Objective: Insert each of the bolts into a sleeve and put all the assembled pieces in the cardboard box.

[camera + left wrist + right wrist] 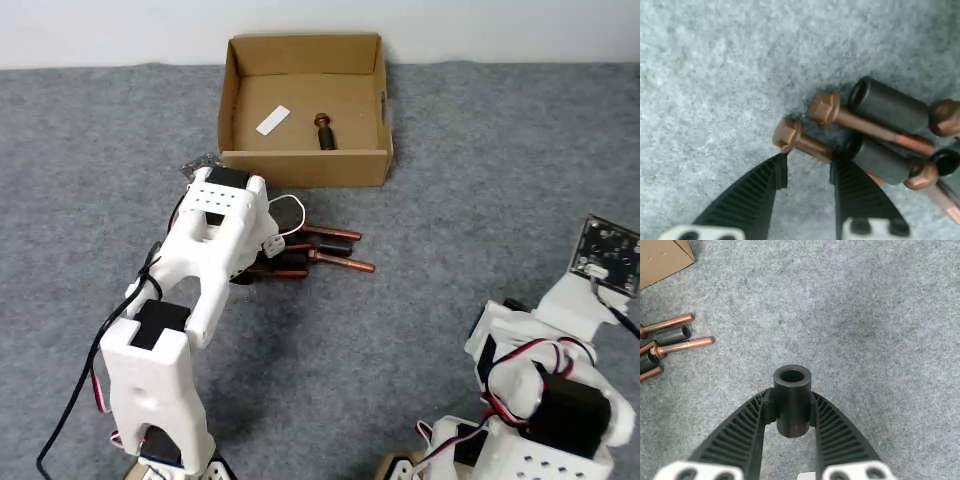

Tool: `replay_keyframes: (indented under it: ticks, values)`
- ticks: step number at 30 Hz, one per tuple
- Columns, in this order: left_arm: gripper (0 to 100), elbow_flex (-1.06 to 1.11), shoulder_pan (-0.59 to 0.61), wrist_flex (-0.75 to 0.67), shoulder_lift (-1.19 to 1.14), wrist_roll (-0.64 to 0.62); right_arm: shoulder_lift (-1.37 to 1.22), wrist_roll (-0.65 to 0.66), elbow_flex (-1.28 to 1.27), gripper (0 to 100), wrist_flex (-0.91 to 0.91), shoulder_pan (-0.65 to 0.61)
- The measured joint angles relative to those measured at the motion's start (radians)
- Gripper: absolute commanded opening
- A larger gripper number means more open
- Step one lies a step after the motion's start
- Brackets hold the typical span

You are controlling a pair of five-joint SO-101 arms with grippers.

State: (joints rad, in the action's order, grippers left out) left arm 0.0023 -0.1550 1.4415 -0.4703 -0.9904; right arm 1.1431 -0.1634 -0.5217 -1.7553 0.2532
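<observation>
**Status: left end effector (808,165) released, right end effector (790,407) grasping black sleeve (791,399)**

The left end effector is seen with fingers (765,185) spread, tips just beside a copper bolt (799,141) and not closed on it. The bolt belongs to the pile of bolts and sleeves (322,250) laid on the grey table (480,180), near the front wall of the cardboard box (305,168). The black sleeve is clamped between both fingers of the right end effector, well apart from the pile. One assembled piece (325,131) is seen inside the box, near a white slip (272,120).
</observation>
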Motion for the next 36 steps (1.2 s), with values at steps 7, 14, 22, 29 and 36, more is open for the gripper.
replay_keyframes:
  ticks: [7,14,22,29,36]
  values:
    - [14,-0.031,0.009,0.008,-0.012,0.000,0.000,0.000,0.000,0.9,0.000,0.000]
    - [14,-0.046,0.005,-0.025,-0.078,-0.003,0.000,0.000,0.000,0.9,0.000,0.000]
    - [13,-0.069,-0.029,0.014,-0.112,-0.006,0.000,0.000,0.000,0.9,0.000,0.000]
    - [1,-0.071,-0.060,0.043,-0.112,-0.006,0.000,0.000,0.000,0.9,0.000,0.000]
    - [2,-0.072,-0.077,0.048,-0.121,0.008,0.000,0.000,0.000,0.9,0.000,0.000]
